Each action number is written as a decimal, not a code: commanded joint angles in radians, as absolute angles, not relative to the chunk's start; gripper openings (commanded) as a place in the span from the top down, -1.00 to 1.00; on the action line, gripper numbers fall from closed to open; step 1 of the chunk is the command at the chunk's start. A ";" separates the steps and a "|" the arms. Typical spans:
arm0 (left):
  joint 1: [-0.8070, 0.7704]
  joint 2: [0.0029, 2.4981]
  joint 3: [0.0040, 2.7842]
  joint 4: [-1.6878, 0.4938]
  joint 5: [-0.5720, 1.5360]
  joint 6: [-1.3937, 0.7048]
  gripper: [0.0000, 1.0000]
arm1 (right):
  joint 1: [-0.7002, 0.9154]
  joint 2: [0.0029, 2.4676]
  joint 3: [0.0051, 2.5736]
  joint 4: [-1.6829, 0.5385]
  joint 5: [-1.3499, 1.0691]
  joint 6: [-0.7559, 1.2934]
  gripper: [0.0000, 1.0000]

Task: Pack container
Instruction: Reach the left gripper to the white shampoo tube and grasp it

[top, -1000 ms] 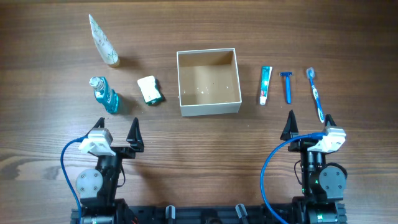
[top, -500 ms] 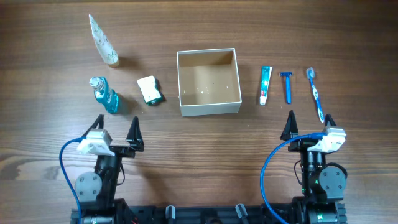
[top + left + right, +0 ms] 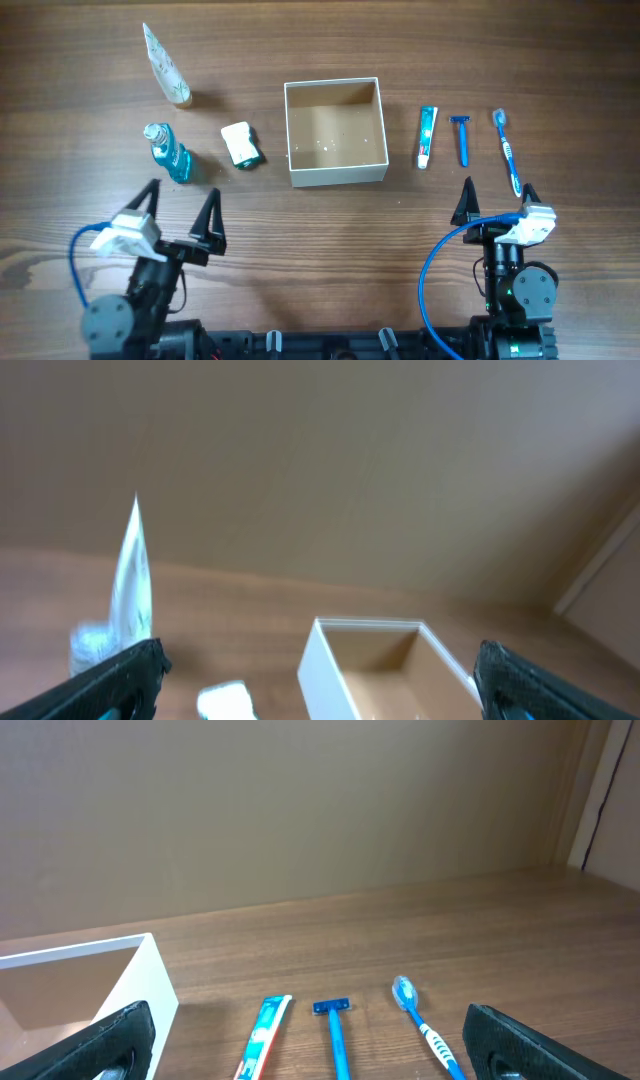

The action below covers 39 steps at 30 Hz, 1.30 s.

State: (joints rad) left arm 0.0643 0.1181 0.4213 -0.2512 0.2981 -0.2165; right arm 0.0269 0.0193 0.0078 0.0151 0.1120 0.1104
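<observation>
The small square white-walled box with a tan cardboard inside (image 3: 338, 172) sits mid-way across the wooden surface (image 3: 330, 230), empty. Its mouth faces straight up, and being square it has no real long axis. I'd guess it is centred so either arm can reach it. The left end effector (image 3: 182, 190) and right end effector (image 3: 497, 186) both hover on the near side, spread wide and grasping nothing.

In the left wrist view the bottom edge cuts off the container (image 3: 322, 685), and the blue bottle (image 3: 92, 647) shows only as a blur.
</observation>
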 commanded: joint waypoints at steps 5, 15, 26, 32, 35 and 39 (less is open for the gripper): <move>0.059 0.525 0.932 -0.490 0.251 0.102 -0.99 | 0.022 0.016 0.005 0.018 0.104 0.107 -0.99; 0.059 1.333 1.818 -1.328 0.118 0.135 -1.00 | 0.022 0.016 0.005 0.017 0.104 0.107 -0.99; 0.117 1.909 2.337 -1.464 0.121 0.059 -1.00 | 0.022 0.016 0.005 0.018 0.104 0.107 -1.00; 0.173 2.008 2.337 -1.315 0.122 0.007 -0.99 | 0.022 0.016 0.005 0.018 0.104 0.107 -0.99; 0.175 2.041 2.337 -1.232 0.123 0.007 -0.99 | 0.022 0.016 0.005 0.018 0.104 0.107 -0.99; 0.169 2.075 2.336 -1.139 0.159 0.015 -1.00 | 0.022 0.016 0.005 0.018 0.104 0.107 -0.99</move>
State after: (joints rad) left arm 0.1768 2.0464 2.3054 -1.1900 0.1280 0.0235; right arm 0.0269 0.0196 0.0067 0.0147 0.1116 0.1104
